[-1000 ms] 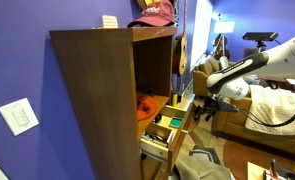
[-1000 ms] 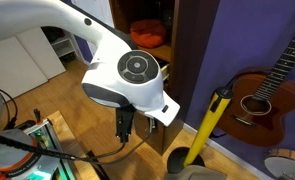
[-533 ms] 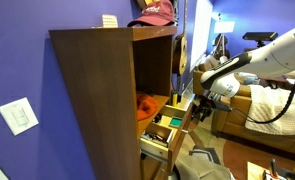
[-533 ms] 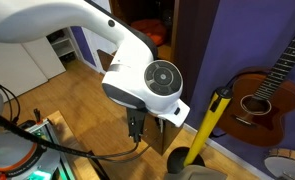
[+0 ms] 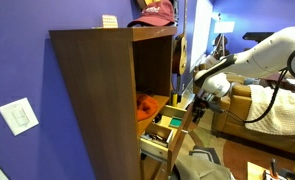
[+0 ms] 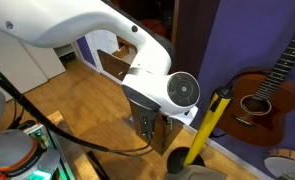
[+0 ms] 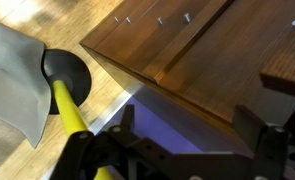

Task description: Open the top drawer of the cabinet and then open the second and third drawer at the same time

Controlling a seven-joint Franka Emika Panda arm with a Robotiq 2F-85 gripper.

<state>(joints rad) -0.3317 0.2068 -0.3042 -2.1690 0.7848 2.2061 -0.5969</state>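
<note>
One drawer (image 5: 163, 124) in the lower half of the tall brown wooden cabinet (image 5: 97, 95) stands pulled out; the others, can't tell. The black hand (image 5: 199, 107) sits just beside the drawer's front edge, on the cabinet's open side. Wrist view: its fingers (image 7: 93, 152) are spread wide w/ nothing between, cabinet wood close ahead. Vs 0.5 s ago, the white arm (image 6: 172, 92) has swung nearer the cabinet & its wrist has turned; drawer unchanged. A yellow-handled tool (image 6: 209, 125) w/ black round head stands near the cabinet's foot.
</note>
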